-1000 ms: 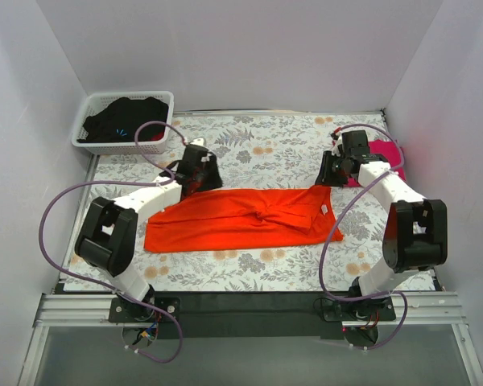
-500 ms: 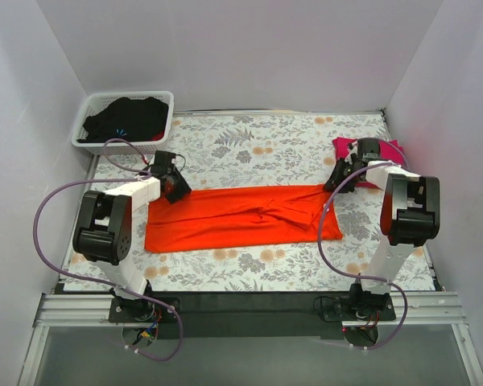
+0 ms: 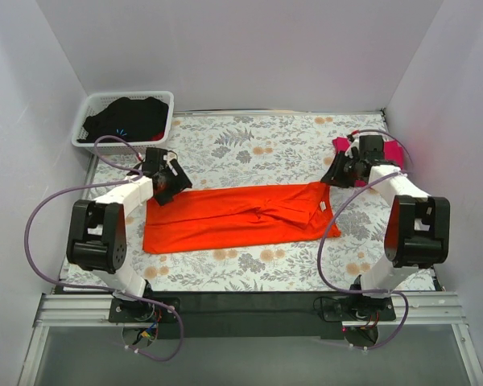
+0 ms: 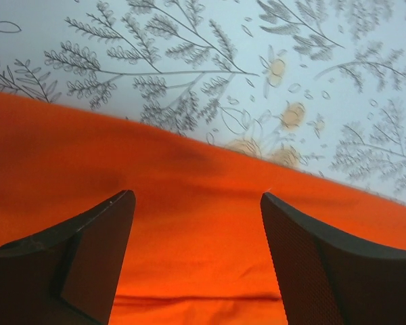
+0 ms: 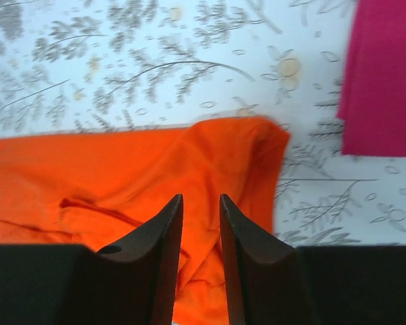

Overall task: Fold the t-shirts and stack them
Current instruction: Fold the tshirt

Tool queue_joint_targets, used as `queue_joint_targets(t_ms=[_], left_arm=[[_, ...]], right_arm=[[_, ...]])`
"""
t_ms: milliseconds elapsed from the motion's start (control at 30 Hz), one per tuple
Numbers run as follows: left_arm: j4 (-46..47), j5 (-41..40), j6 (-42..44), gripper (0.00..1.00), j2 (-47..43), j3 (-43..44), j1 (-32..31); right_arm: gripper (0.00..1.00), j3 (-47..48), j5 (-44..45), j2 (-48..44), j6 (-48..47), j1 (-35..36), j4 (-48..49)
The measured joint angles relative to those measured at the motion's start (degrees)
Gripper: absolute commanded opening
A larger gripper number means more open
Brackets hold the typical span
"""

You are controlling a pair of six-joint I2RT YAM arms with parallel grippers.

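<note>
The bright orange t-shirt (image 3: 241, 217) lies folded into a long band across the middle of the flowered table. My left gripper (image 3: 166, 188) hovers over its far left corner with jaws wide open and empty; orange cloth (image 4: 203, 257) shows below the left gripper (image 4: 196, 198). My right gripper (image 3: 336, 177) is just above the shirt's far right corner (image 5: 122, 169). The right gripper (image 5: 201, 198) has its jaws a narrow gap apart, with nothing between them. The magenta-pink t-shirt (image 3: 391, 151) lies folded at the far right, partly behind my right arm, and also shows in the right wrist view (image 5: 382, 81).
A white basket (image 3: 121, 149) holding dark clothes (image 3: 129, 119) stands at the back left corner. White walls close in the table on three sides. A white label (image 3: 326, 207) shows on the orange shirt's right end.
The left gripper has swung outward to the shirt's far left corner. In the last half second the right gripper edged back over the right corner, and that end of the cloth shifted a little.
</note>
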Motion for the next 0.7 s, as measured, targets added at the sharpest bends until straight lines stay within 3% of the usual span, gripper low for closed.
queue_joint_targets(t_ms=[167,300,700], left_arm=[[-1.2,1.5,1.4,0.7,-5.9,-0.1,-0.9],[-0.6,1.6,2.7,0.7,-9.5,-1.7,-1.3],[2.7,1.0,5.2,0.7,-7.5,-7.9,-1.3]], right_arm=[[0.31,-4.0,-1.5,-7.3,1.5,5.0,0.4],[0.31,-8.8,-3.0,-7.8,3.1,7.0,1.0],[0.31,-15.1,0.9,-7.6,7.6,6.8,1.6]])
